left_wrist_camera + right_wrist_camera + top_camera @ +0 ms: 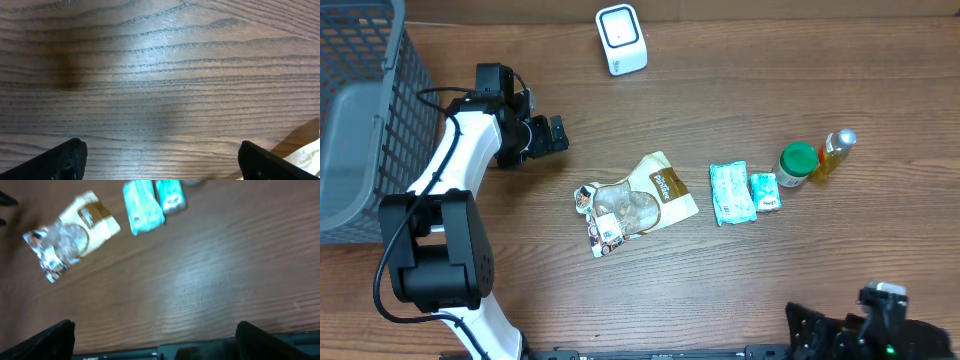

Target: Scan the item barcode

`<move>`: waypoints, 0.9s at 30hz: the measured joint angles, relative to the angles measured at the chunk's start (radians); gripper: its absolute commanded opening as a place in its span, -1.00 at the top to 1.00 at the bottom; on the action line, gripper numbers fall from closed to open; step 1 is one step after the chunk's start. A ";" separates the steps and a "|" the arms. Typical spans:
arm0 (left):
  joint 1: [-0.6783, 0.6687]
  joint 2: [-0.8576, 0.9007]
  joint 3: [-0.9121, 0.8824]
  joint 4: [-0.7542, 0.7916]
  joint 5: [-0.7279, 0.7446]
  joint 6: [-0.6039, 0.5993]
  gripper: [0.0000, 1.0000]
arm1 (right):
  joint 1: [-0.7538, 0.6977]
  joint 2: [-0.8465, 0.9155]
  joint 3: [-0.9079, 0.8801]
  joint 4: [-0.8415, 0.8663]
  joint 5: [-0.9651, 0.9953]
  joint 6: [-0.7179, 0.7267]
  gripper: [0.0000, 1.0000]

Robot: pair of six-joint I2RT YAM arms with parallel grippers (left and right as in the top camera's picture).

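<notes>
On the brown wood-grain desk (770,90) the clear-and-tan crinkled plastic snack bag (635,200) lies flat near the middle, its printed end towards the front edge and its tan label end angled up and to the right. The white boxy barcode scanner (621,38) stands well apart from it, at the far edge of the desk.

The left end effector (556,134) hovers over bare wood just up and to the left of the bag, touching nothing. Its two black fingers are spread wide, sitting in the bottom corners of the left wrist view, and it holds nothing (a pale corner of the bag peeks into the lower right of that view).

The right end effector (805,332) is raised at the front right edge of the desk, well away from every item. Its fingers are also parted wide and empty, framing the blurred right wrist view.

To the right of the bag lie a larger teal plastic packet (731,193) and a smaller teal packet (766,191), just beside each other. A green-lidded round jar (797,164) stands next, and a yellow liquid bottle with a silver cap (835,153) lies tilted beside it. A grey plastic lattice basket (360,110) fills the far left side.
</notes>
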 measured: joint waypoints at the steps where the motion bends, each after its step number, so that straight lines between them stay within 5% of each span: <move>1: 0.000 0.000 0.000 0.000 0.000 0.000 -0.99 | 0.000 -0.013 -0.030 0.001 -0.008 0.000 -1.00; 15: 0.000 0.000 0.000 0.000 0.000 0.000 -0.99 | 0.045 -0.240 -0.106 0.065 -0.059 0.018 -1.00; 27: 0.000 0.000 0.000 0.000 0.000 0.000 -0.99 | 0.122 -0.251 -0.105 0.060 -0.062 0.021 -1.00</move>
